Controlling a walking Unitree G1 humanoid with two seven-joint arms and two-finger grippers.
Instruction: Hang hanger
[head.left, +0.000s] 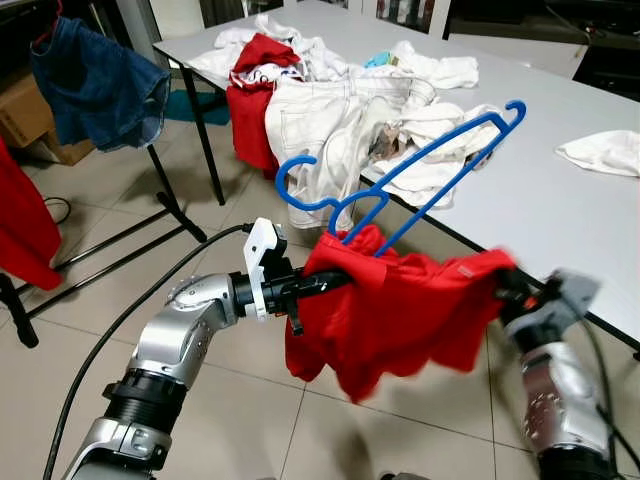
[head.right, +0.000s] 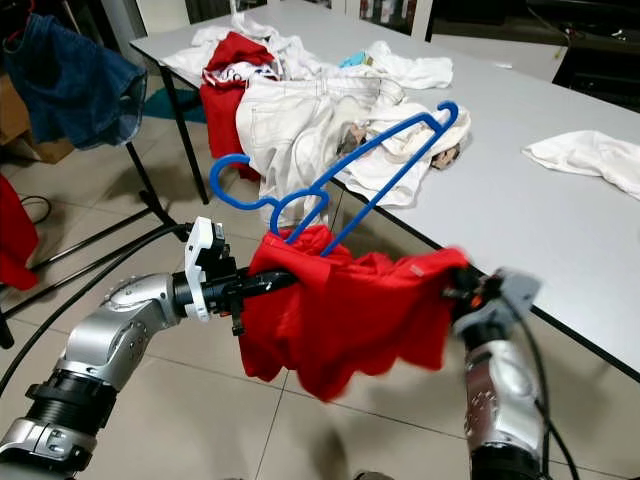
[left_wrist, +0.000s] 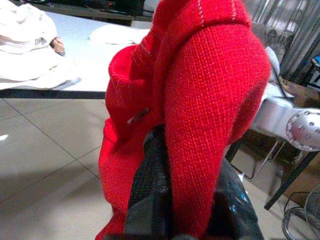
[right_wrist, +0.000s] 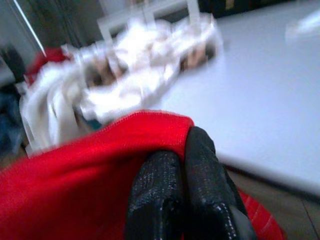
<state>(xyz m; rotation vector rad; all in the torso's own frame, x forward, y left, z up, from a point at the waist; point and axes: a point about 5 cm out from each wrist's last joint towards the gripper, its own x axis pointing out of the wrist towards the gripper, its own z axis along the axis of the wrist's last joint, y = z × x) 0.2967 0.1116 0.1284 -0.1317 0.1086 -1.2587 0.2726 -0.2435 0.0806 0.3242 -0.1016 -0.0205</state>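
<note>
Tiled floor (head.left: 200, 400) and a grey bench (head.left: 560, 200) heaped with pale laundry (head.left: 330, 110) frame the head views. Left pincer (head.left: 340, 278) and right pincer (head.left: 508, 285) hold a red garment (head.left: 400, 315) stretched between them; a blue hanger (head.left: 400, 180) pokes from its neck, unhung.

Left wrist view: fingers (left_wrist: 150, 190) pinch red knit.

Right wrist view: fingers (right_wrist: 175, 195) pressed together on the hem.

Risk, judged: the loosely seated hanger could slip out. No legible writing.
</note>
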